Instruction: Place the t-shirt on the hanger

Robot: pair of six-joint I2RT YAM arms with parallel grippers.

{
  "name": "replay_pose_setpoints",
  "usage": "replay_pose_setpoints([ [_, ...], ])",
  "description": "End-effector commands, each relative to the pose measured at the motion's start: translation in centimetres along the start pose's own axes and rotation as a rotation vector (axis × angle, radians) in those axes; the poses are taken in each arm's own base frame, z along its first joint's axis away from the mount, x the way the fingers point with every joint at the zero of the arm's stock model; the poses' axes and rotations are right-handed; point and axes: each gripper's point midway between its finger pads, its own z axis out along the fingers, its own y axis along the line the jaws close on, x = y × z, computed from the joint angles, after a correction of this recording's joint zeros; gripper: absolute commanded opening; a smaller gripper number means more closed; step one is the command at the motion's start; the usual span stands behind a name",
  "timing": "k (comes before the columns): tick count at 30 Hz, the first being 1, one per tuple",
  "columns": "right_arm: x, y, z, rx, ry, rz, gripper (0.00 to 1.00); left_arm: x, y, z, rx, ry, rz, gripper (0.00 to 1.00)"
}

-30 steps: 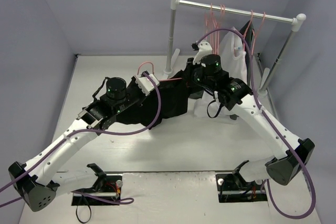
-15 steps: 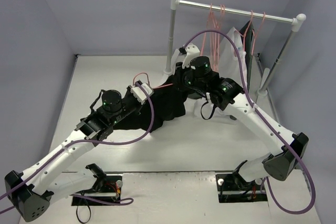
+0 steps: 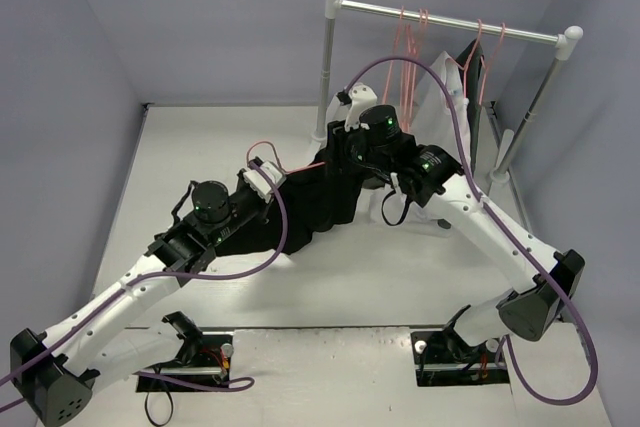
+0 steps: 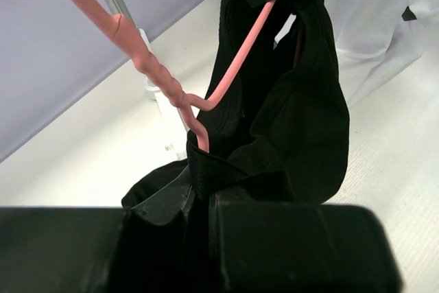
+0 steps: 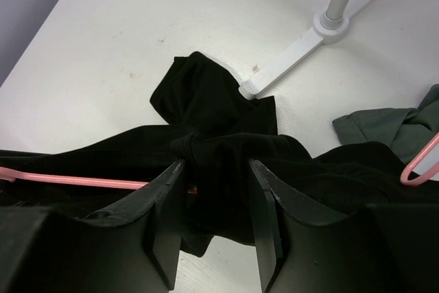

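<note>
White table (image 5: 137, 32): t-shirt (image 5: 214, 169) bunched between parted right fingers (image 5: 164, 224) (hanger (image 5: 82, 181) beside)

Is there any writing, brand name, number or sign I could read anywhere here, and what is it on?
None can be read: no word, number or logo shows on the t-shirt, the hanger, the rack or the table.
A small dark mark on the white garment: too small to read.
</note>
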Motion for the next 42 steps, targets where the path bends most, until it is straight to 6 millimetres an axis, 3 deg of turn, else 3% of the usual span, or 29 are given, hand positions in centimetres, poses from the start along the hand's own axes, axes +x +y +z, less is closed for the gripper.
replay_pose_setpoints([
  [1,-2.6,-0.2,-1.4,0.016,-0.052,-0.043,0.38,-5.7,1.8,-0.9,-0.075,-0.203,-0.012,0.0],
  [10,-5.1,-0.3,-3.8,0.006,-0.107,-0.065,0.52,-5.7,1.2,-0.6,-0.04,-0.203,-0.024,0.0],
  [18,-5.9,-1.5,-5.4,-0.028,-0.122,-0.141,0.58,-6.2,0.9,-1.0,-0.026,-0.221,-0.031,0.0],
  [22,-5.0,-2.2,-6.1,-0.081,-0.093,-0.294,0.61,-6.3,0.5,-1.1,-0.005,-0.227,-0.036,0.0],
  [30,-1.0,-2.7,-6.9,-0.244,-0.015,-0.629,0.58,-6.9,-0.4,-2.3,0.053,-0.225,-0.025,0.0],
  [34,-0.8,-2.4,-6.8,-0.282,-0.011,-0.71,0.56,-7.0,-0.9,-2.7,0.082,-0.219,-0.026,0.0],
  [40,-1.4,-2.5,-6.3,-0.282,-0.015,-0.766,0.62,-7.6,-1.3,-3.5,0.11,-0.208,-0.018,0.0],
  [42,-1.3,-1.7,-6.1,-0.314,-0.018,-0.775,0.62,-7.9,-1.3,-3.7,0.112,-0.21,-0.013,0.0],
])
